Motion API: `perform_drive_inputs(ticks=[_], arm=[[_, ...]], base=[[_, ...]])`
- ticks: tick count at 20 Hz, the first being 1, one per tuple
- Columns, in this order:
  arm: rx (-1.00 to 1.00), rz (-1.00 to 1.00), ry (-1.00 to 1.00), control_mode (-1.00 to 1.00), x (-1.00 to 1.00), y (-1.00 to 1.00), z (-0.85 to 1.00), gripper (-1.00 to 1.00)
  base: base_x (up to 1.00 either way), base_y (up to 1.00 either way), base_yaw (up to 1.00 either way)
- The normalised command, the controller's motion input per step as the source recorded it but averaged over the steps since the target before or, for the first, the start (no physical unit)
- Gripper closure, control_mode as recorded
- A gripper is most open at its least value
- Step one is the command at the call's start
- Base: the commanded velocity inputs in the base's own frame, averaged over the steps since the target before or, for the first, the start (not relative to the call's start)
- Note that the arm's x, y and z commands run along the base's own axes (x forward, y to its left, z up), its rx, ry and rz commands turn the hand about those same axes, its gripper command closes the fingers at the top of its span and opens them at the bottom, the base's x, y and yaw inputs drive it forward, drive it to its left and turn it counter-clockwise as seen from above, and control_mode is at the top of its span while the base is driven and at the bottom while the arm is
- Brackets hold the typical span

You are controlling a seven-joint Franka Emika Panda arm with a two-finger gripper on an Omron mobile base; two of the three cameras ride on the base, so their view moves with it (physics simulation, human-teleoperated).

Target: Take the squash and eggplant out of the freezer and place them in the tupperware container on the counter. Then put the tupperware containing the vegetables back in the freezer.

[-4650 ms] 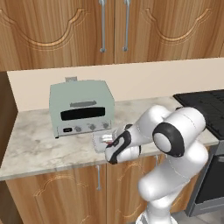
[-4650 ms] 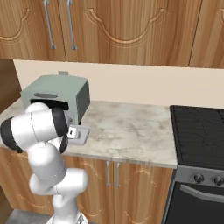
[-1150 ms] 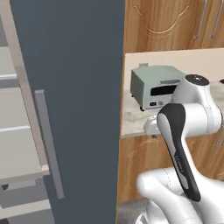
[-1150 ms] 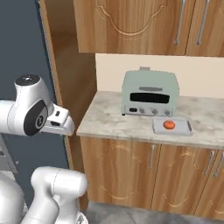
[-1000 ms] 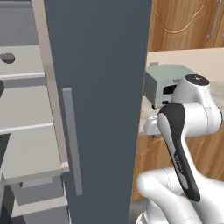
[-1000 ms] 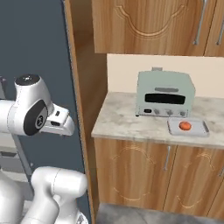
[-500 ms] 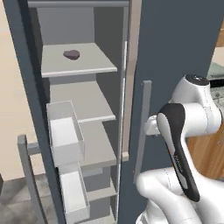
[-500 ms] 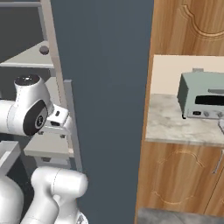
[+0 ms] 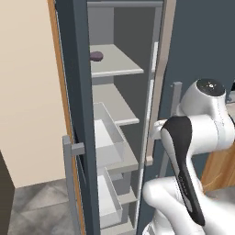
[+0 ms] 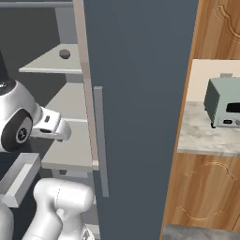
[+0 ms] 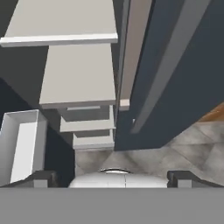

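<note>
The freezer (image 9: 197, 41) stands open in front of me, with grey shelves and pale drawers (image 9: 108, 137) inside. The eggplant (image 9: 96, 56) is a dark purple lump on an upper shelf, also seen as the eggplant (image 10: 64, 54) from the right. My gripper (image 11: 113, 178) hangs in front of the lower shelves, pointing down at them and the floor. Its fingertips (image 11: 41, 178) stand wide apart with nothing between them, well below the eggplant. The counter (image 10: 206, 136) lies far right. The squash and the tupperware container are out of view.
The freezer's door (image 10: 140, 93) with its bar handle (image 10: 101, 140) stands between the shelves and the counter. A mint-green toaster oven (image 10: 224, 108) sits on the counter. A beige wall (image 9: 27, 92) lies left of the freezer. Grey tile floor (image 11: 175, 148) is below.
The base has driven left, so the left base view swung from the counter and freezer door to the open shelves. The arm has drawn up from over the counter and the gripper stays open.
</note>
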Motion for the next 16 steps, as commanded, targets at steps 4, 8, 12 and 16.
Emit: perform_drive_inputs(ticks=[4, 8, 12, 16], arm=[[0.03, 0.01, -0.56, -1.00, -0.04, 0.01, 1.00, -1.00], [0.19, 0.09, -0.43, -1.00, 0.53, 0.28, 1.00, -1.00], [0.21, 0.15, -0.31, -1.00, 0.90, 0.51, 0.86, -1.00], [0.07, 0.13, -0.36, -1.00, 0.82, 0.44, 0.69, -1.00]], base=[[0.00, 0.00, 0.00], [0.00, 0.00, 0.00], [0.00, 0.00, 0.00], [0.00, 0.00, 0.00]])
